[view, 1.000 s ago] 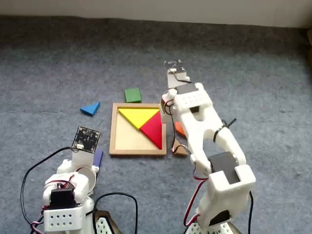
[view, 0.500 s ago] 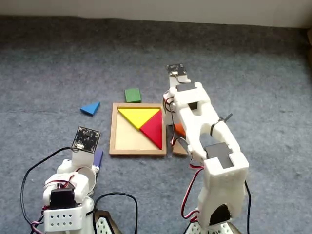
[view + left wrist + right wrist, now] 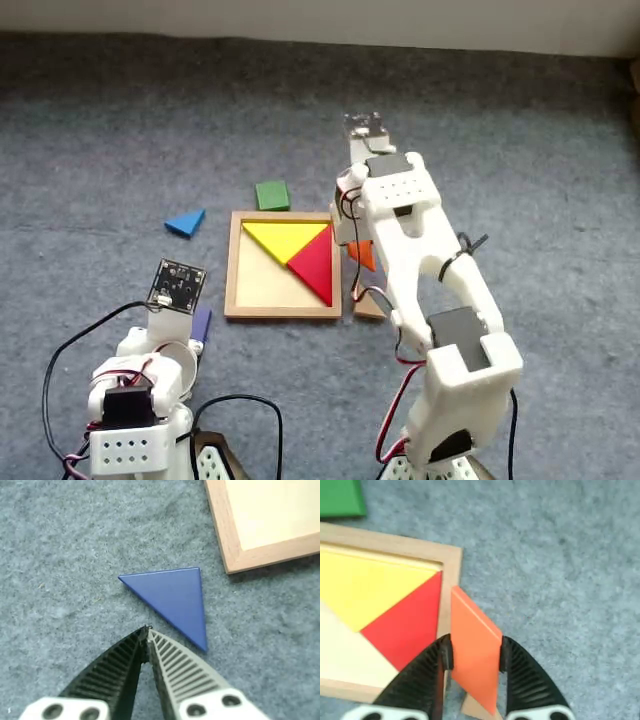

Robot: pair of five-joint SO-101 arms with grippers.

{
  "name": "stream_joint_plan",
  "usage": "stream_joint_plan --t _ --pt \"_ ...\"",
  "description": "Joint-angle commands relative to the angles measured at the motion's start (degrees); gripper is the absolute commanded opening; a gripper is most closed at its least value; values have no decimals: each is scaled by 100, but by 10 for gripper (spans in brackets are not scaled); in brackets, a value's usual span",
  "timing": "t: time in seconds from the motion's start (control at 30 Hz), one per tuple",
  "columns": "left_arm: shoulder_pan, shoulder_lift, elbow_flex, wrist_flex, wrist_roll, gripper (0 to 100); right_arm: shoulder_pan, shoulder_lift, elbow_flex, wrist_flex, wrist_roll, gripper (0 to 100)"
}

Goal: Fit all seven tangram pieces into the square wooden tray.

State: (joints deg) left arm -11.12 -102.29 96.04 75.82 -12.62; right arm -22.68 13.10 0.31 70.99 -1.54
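The square wooden tray lies mid-table with a yellow triangle and a red triangle in its far right half. Just off the tray's right rim, my right gripper is shut on the orange parallelogram, which also shows under the arm in the high view. My left gripper is shut on nothing, its tips at the edge of a dark blue triangle near a tray corner.
A green square lies beyond the tray and a small blue triangle to its far left. A tan triangle sits by the tray's near right corner, partly under the right arm. Grey carpet lies around everything.
The right arm has shifted slightly and its gripper has closed on the orange parallelogram by the tray's right edge. The left arm has not moved.
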Motion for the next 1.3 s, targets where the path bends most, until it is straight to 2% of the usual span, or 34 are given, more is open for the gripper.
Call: stream_joint_plan --t 0.0,0.17,0.33,0.67,0.87,1.17,1.27 --pt "-22 -145 110 26 18 6 -558 -945 4 48 369 5" --pt "-22 -145 110 26 18 6 -1182 -1270 391 -233 985 5" --pt "-22 -145 110 26 18 6 -1305 -1270 892 -910 1486 5" --pt "-22 -145 110 26 18 6 -1305 -1253 1279 -1657 1521 5" --pt "-22 -145 110 26 18 6 -1262 -655 1314 -1965 1521 5" --pt "-22 -145 110 26 18 6 -1297 -514 1305 -1798 1486 14" --pt "-22 -145 110 26 18 6 -1323 -505 1288 -1578 1486 78"
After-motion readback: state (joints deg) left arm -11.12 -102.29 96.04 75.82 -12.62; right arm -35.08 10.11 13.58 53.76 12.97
